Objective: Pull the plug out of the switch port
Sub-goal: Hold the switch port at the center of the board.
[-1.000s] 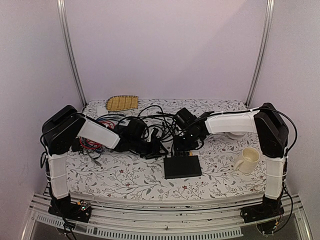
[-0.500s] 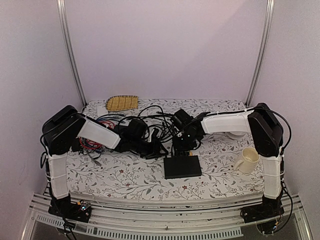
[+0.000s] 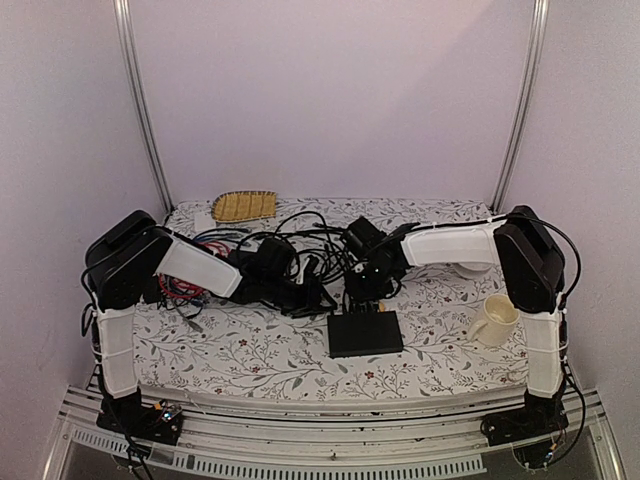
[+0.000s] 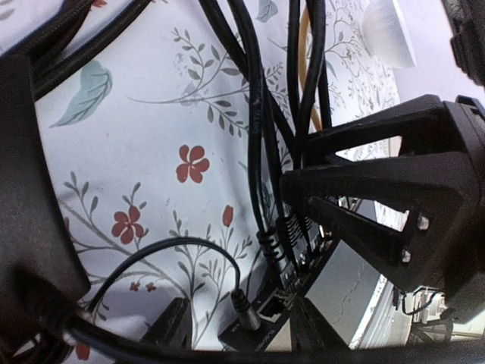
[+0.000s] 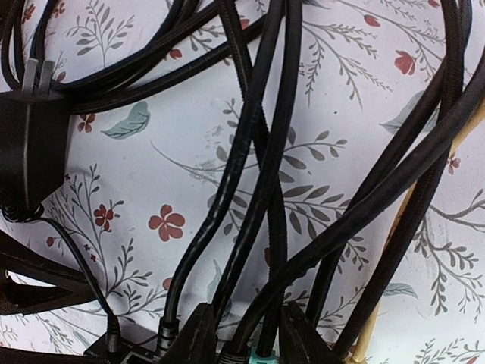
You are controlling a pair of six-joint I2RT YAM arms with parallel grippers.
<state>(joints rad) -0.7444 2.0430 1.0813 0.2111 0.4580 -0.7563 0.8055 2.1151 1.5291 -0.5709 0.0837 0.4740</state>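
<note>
Switch lies flat, right gripper straddling its plugged cables.

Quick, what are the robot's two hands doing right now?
Left gripper: open, by the flat matte-black rectangular switch box.
Right gripper: fingers either side of thick black cables; cannot tell if squeezing.

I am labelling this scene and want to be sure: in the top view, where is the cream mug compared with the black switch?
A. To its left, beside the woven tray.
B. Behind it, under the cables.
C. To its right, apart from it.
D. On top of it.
C: the mug stands to the right of the switch, with bare floral cloth between them.
</note>
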